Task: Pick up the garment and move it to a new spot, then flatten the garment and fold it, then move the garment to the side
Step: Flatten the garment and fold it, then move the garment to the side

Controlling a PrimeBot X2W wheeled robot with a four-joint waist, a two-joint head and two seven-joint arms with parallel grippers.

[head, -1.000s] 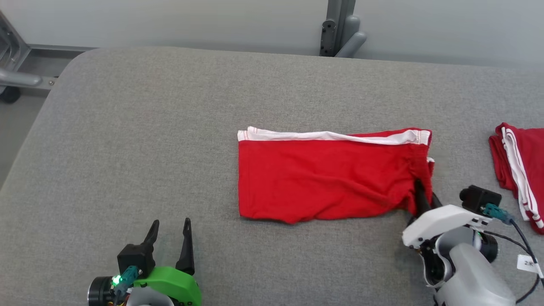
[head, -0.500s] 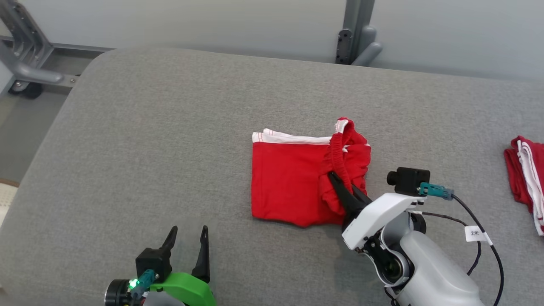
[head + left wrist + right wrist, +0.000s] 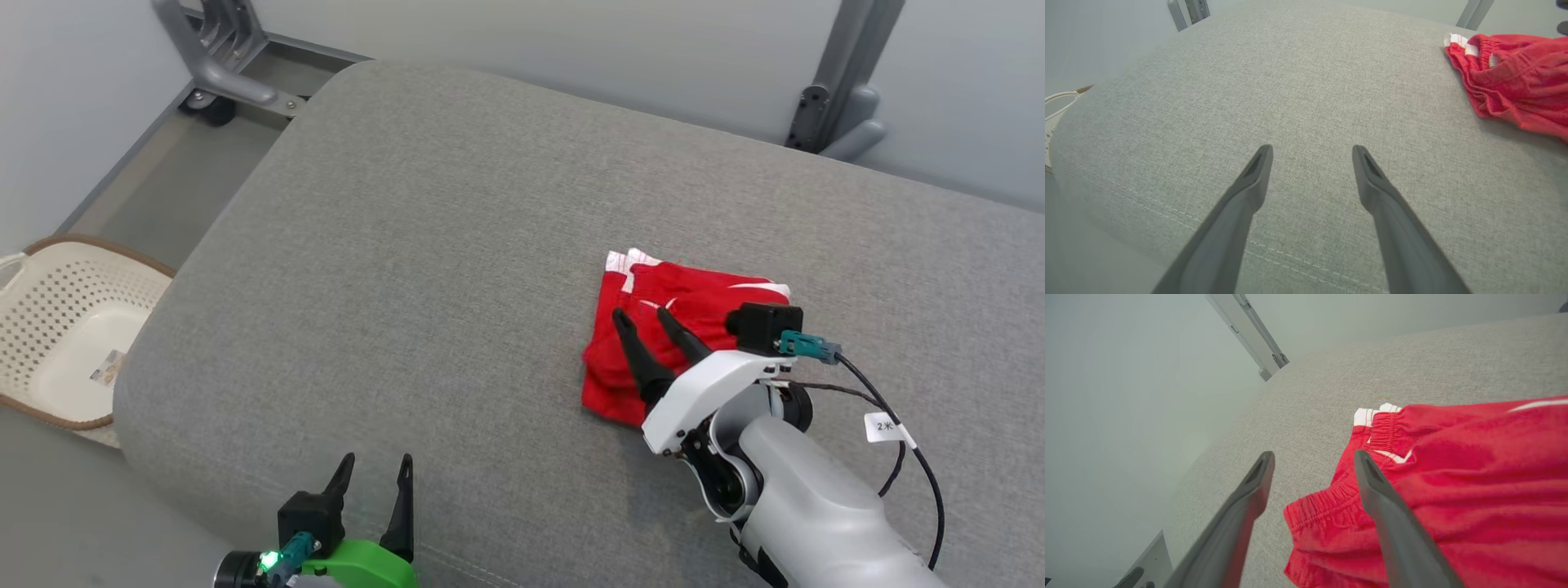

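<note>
The garment (image 3: 704,291) is a pair of red shorts with white trim, lying folded in a compact bundle on the grey padded table (image 3: 424,229). My right gripper (image 3: 642,314) hovers just over the garment's left part, jaws open, nothing between the fingers. In the right wrist view the right gripper (image 3: 1314,454) spans the garment's (image 3: 1457,477) elastic waistband edge. My left gripper (image 3: 377,459) stands open and empty near the table's front edge. The left wrist view shows the left gripper (image 3: 1312,149) over bare fabric, with the garment (image 3: 1515,81) far off at the upper right.
A white perforated basket (image 3: 57,327) stands on the floor left of the table. A grey wheeled metal frame (image 3: 220,69) sits beyond the table's far left corner, and a grey post (image 3: 837,98) rises behind the far edge.
My right gripper carried the garment's right end leftward over the rest, folding it, then opened and let go. The head camera turned left. The left gripper stayed open.
</note>
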